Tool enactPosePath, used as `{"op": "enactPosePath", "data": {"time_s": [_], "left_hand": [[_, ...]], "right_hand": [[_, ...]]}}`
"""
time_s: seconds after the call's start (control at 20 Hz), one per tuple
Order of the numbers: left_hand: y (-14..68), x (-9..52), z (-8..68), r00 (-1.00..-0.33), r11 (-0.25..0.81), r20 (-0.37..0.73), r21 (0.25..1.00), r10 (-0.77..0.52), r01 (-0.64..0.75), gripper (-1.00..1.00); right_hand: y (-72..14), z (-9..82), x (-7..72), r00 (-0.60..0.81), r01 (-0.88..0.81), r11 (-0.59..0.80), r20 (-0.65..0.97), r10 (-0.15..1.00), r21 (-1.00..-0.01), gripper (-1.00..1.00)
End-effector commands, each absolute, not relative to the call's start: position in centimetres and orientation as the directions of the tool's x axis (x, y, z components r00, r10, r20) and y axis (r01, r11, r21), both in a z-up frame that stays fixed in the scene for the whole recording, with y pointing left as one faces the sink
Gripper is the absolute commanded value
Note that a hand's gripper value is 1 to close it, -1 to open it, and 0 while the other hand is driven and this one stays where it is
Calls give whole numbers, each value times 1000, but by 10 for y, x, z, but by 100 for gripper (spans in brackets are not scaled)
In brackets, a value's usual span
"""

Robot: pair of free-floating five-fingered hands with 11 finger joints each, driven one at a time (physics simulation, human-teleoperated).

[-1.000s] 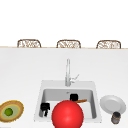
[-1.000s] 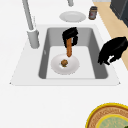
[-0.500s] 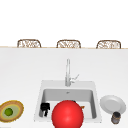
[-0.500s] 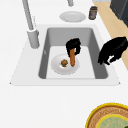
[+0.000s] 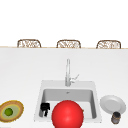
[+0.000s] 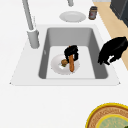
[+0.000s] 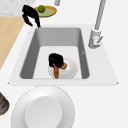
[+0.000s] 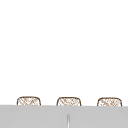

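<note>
Down in the sink basin (image 6: 70, 37), my right hand (image 6: 71, 52) is shut on the top end of an orange-brown stick of food (image 6: 71, 64). The stick's lower end rests on a white plate (image 6: 56, 66) on the sink floor, next to a small brown lump (image 6: 64, 62). The right side view shows the same hand (image 7: 56, 60), stick (image 7: 56, 72) and plate (image 7: 71, 68). My left hand (image 5: 45, 108) hangs idle over the sink's front left corner with relaxed fingers pointing down, holding nothing. A big red ball (image 5: 67, 113) covers the sink's front middle.
The faucet (image 5: 67, 72) stands behind the basin. Right of the sink are a white plate (image 5: 113, 103) and a small dark jar (image 5: 116, 117). At the left sits a woven bowl (image 5: 10, 111) with a green fruit (image 5: 9, 111). Three chair backs line the counter's far edge.
My right hand has gone down into the sink with the stick, from above the plate to where its tip lies on it. The left hand has stayed put.
</note>
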State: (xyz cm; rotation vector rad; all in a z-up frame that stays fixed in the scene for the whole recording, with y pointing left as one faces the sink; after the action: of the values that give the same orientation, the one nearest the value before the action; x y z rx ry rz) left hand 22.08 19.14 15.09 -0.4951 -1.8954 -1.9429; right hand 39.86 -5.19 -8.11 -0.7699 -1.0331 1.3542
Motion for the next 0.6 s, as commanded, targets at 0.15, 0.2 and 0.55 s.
{"op": "enactPosePath", "data": {"time_s": [0.15, 0.2, 0.55], "left_hand": [[191, 221, 151, -866, -18, 500, 866, -25, 500, 0], [191, 221, 151, -866, -18, 500, 866, -25, 500, 0], [191, 221, 151, -866, -18, 500, 866, -25, 500, 0]], "right_hand": [[-54, -102, 414, -34, -388, 250, 285, 958, -887, 100], [-53, -96, 406, -59, -391, 234, 278, 959, -890, 100], [-62, -61, 398, -81, -428, 173, 228, 970, -887, -100]]}}
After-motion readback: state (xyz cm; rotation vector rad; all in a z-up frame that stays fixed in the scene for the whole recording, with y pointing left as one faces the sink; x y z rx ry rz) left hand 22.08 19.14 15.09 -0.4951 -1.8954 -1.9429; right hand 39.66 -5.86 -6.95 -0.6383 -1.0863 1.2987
